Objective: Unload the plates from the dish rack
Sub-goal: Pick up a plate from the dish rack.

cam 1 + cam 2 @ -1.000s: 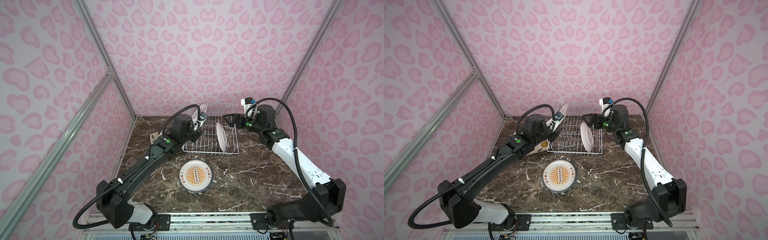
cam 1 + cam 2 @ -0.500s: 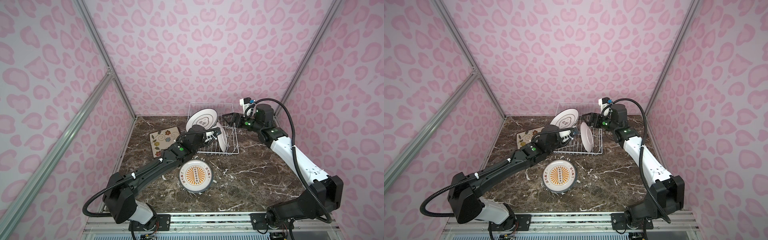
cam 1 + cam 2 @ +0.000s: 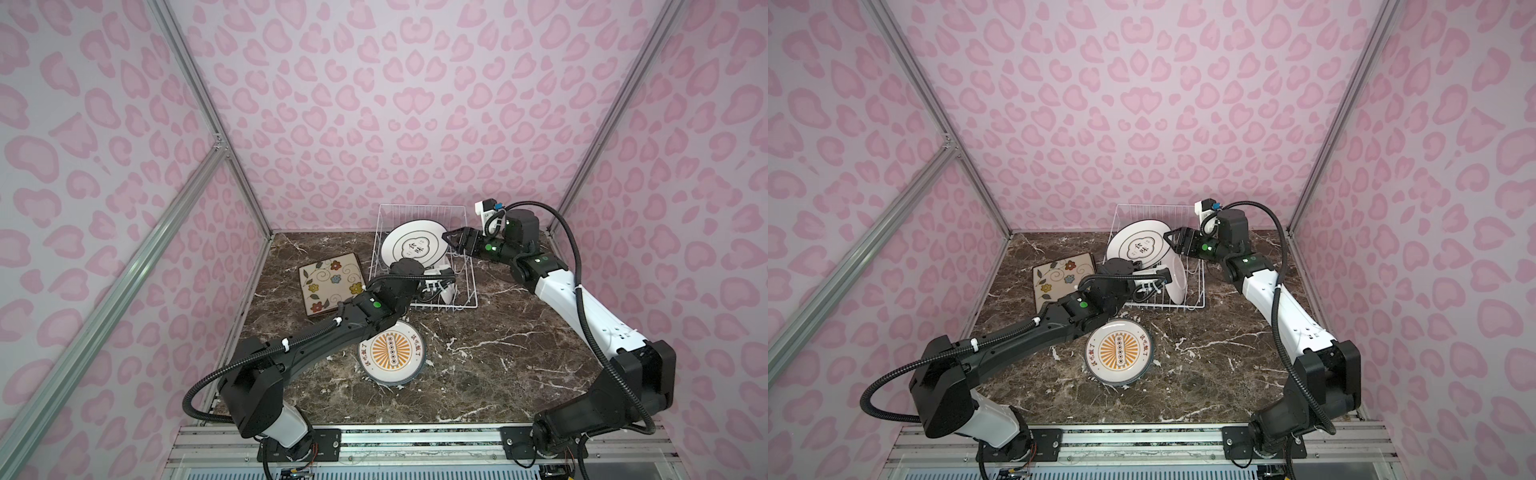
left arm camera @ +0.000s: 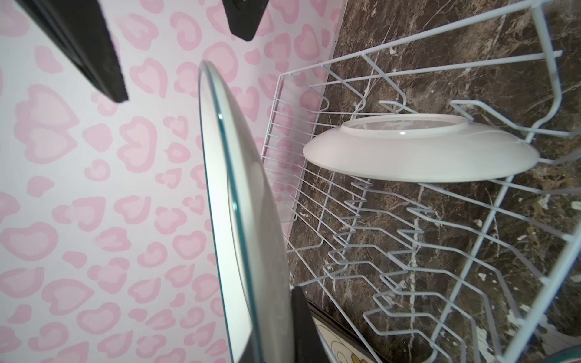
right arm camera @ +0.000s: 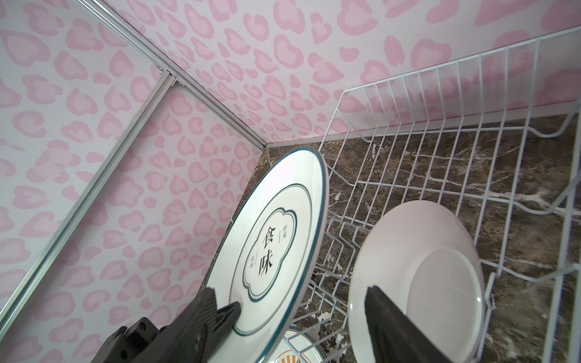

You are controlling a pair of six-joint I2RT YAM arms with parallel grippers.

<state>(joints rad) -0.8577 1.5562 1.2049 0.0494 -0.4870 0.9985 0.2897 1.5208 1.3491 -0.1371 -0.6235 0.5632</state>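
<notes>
— White porcelain, teal-rimmed and printed with black characters: where is that round plate found?
— It is held tilted over the dish rack, with its lower edge pinched between the closed jaws of the left tool.
— And the right tool?
— Its jaws are spread apart and are seen on either side of the plate's upper edge in the left wrist view. Nothing is gripped by it. Whether the rim is touched by a finger cannot be told.
— What else is seen in the rack?
— One plain white plate is stood on edge between the tines at the right side.
— And on the bench?
— A square flowered plate is laid flat just beside the rack's left side. A round plate with an orange sunburst is laid in front of the rack, with further rims showing beneath it, and it is partly covered by the left arm.
</notes>
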